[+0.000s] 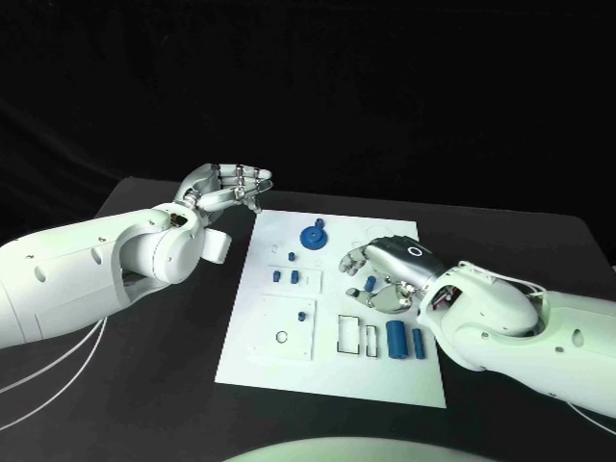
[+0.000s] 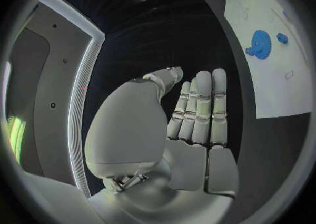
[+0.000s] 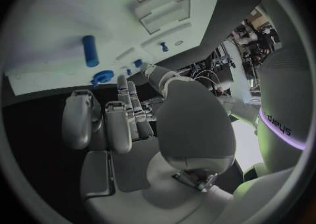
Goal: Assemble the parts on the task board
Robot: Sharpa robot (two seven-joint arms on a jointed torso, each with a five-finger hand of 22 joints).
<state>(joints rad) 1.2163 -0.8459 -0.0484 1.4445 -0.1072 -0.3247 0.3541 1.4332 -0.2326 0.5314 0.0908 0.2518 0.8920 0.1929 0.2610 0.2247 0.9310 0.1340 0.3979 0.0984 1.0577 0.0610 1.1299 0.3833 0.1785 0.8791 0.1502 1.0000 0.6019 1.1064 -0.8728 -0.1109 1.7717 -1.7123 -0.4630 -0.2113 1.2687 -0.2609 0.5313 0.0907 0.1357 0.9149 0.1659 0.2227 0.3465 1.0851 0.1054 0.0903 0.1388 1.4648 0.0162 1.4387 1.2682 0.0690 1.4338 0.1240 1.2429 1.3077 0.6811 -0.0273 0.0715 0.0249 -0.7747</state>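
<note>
White task board [image 1: 329, 366] lying flat at frame centre on the black table [image 1: 141, 404]. Blue gear [image 1: 313, 236] near its upper edge, two blue cylinders [image 1: 404, 340] at lower right. Probably light, rigid, smooth plastic; best pinched across the sides. Left hand [image 1: 229, 186] raised off the upper-left corner, loosely open, empty. Right hand [image 1: 379, 275] over mid-right of board; partly open, empty.

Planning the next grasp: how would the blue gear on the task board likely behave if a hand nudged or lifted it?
The blue gear looks like stiff moulded plastic, so probably rigid and light. It lies flat on the white task board, so a nudge would likely slide it rather than roll it. Its toothed rim should give fingers some purchase, though its low profile may make lifting fiddly.
</note>
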